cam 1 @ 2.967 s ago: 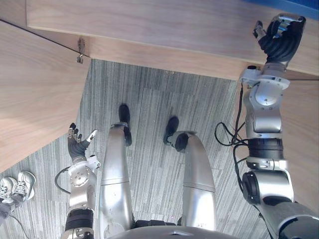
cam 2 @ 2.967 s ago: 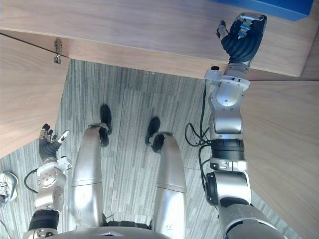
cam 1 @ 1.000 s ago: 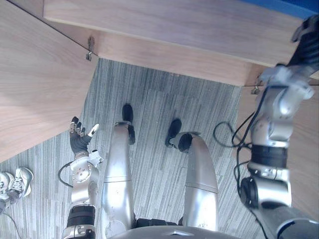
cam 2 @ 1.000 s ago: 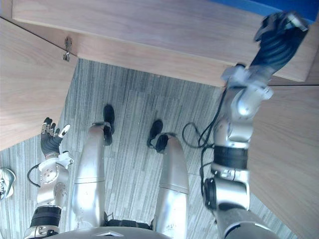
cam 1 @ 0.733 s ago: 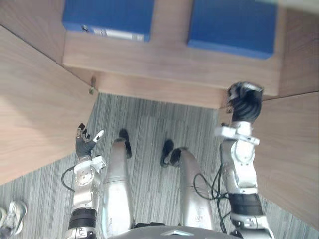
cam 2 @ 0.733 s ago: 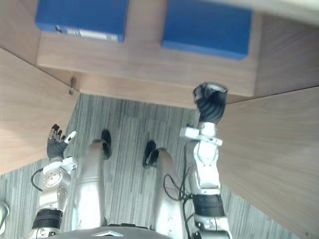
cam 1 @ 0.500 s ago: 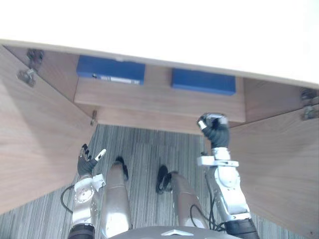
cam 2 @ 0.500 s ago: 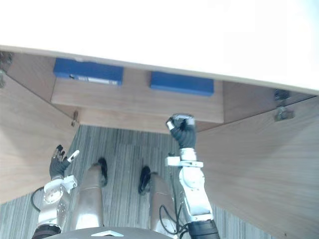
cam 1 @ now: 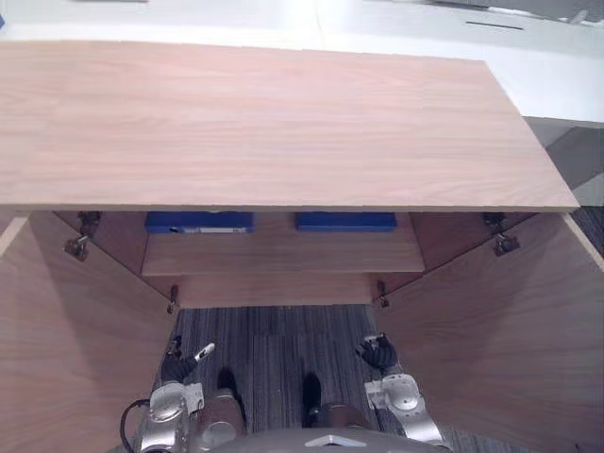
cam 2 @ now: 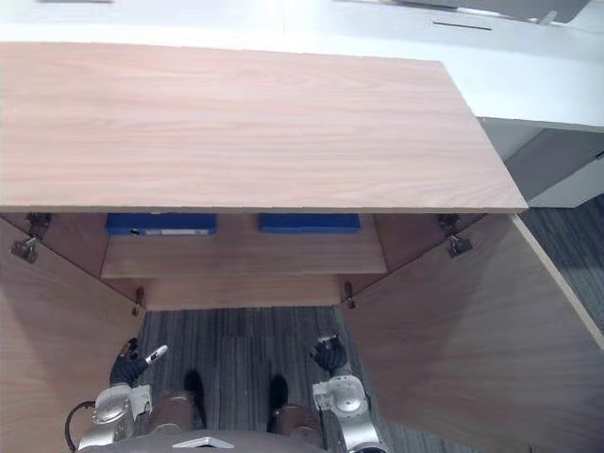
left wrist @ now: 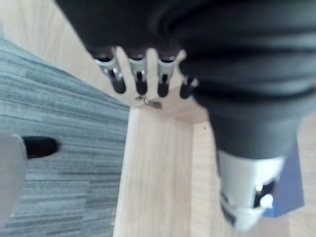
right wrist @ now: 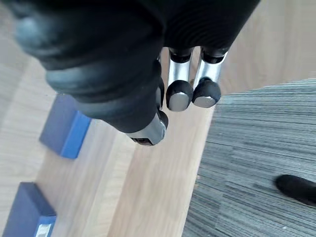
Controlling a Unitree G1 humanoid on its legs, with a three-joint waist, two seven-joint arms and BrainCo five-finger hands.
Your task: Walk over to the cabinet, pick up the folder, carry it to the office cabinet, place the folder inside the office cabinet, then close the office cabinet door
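Two blue folders lie flat on the shelf [cam 1: 283,257] inside the open wooden cabinet: one with a white label at the left [cam 1: 198,222], a plain one at the right [cam 1: 345,221]. Both also show in the right wrist view, the plain one [right wrist: 65,132] and the labelled one [right wrist: 27,212]. My left hand [cam 1: 179,366] hangs low by the left door, fingers [left wrist: 140,81] straight, holding nothing. My right hand [cam 1: 379,352] hangs low in front of the shelf, fingers [right wrist: 180,94] relaxed and empty, well short of the folders.
The cabinet's wide wooden top [cam 1: 264,123] overhangs the shelf. Its left door [cam 1: 66,359] and right door [cam 1: 500,330] stand swung open on either side of me. Grey striped carpet [cam 1: 274,344] lies between them. A pale desk surface [cam 1: 425,24] runs behind the cabinet.
The camera has swung up, so the cabinet top and both folders came into view. My right arm has drawn back from the shelf edge to hang low in front of it.
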